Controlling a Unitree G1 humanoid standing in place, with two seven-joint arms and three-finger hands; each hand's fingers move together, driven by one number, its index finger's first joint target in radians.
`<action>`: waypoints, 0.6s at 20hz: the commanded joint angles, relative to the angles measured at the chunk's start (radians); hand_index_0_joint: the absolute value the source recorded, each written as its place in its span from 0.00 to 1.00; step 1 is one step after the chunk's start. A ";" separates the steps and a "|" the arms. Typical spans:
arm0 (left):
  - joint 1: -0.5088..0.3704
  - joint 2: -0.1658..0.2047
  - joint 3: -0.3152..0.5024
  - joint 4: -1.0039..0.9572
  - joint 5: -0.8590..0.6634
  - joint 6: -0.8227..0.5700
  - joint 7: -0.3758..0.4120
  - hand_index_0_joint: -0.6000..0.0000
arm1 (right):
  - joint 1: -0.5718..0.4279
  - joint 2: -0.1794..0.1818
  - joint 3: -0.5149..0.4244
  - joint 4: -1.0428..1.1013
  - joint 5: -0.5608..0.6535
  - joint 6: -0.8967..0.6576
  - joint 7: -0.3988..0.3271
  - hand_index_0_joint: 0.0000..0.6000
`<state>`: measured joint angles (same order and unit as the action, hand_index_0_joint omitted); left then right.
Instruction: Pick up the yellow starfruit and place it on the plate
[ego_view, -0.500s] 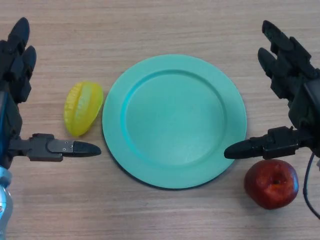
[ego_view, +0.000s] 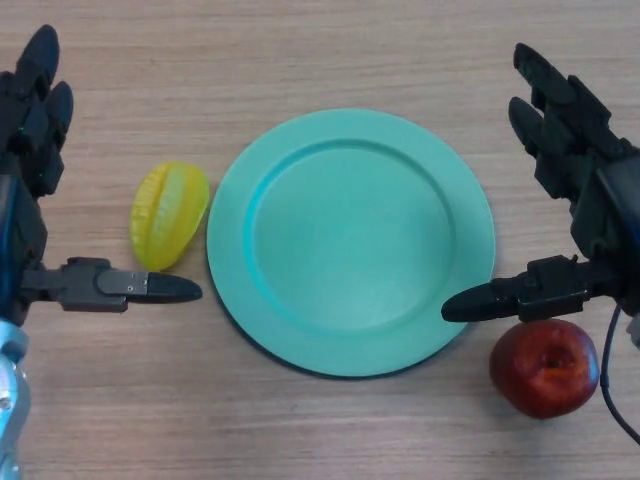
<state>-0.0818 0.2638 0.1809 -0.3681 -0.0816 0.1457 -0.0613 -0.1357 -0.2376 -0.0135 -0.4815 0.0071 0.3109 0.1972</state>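
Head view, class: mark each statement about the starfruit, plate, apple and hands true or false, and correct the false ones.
1. The yellow starfruit lies on the plate. False: it lies on the table, left of the plate.
2. The left hand is open and holds nothing. True.
3. The red apple sits by the right hand. True.
4. The plate carries the apple. False: the plate is bare.
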 joint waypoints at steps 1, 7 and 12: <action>-0.054 0.045 0.002 0.057 0.106 -0.195 0.051 1.00 | -0.009 -0.018 -0.038 -0.060 0.023 -0.155 -0.006 0.00; -0.143 0.070 -0.022 0.362 0.172 -0.282 0.092 1.00 | 0.006 -0.018 -0.042 -0.067 0.028 -0.145 0.004 0.00; -0.211 0.062 -0.050 0.507 0.121 -0.300 0.111 1.00 | 0.018 -0.022 -0.056 -0.077 0.042 -0.139 0.008 0.00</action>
<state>-0.2591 0.2940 0.0885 0.2031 0.0615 -0.0142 0.0014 -0.0969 -0.2374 -0.0083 -0.4866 0.0072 0.3086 0.2106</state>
